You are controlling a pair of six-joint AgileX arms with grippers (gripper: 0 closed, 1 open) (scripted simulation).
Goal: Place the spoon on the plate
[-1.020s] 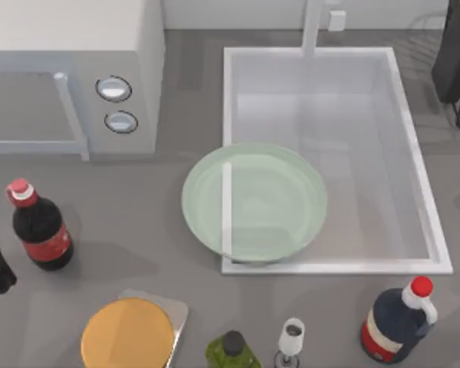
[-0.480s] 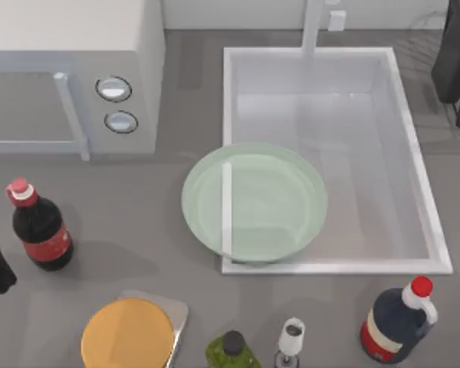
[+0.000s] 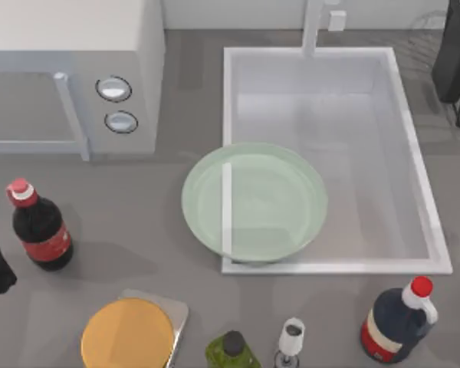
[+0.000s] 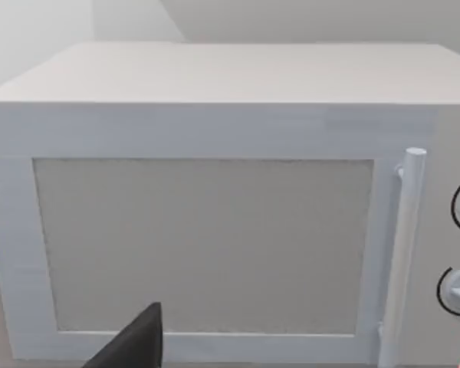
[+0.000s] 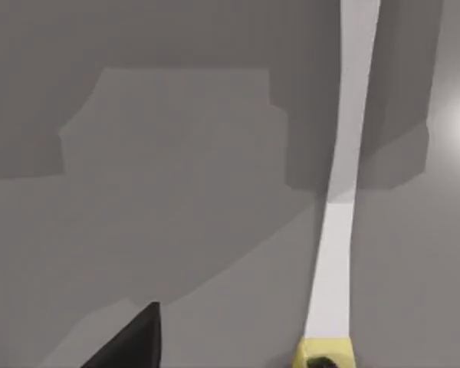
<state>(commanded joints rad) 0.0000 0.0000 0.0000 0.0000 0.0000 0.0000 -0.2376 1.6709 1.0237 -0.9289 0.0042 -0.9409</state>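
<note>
Showing one plate (image 3: 254, 201) (over sink (image 3: 414, 161) rim), perhaps four bottles, one microwave (image 3: 69, 69)

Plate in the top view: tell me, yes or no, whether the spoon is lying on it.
No. The plate shows a bare pale green surface, resting across the front left corner of the sink.
</note>
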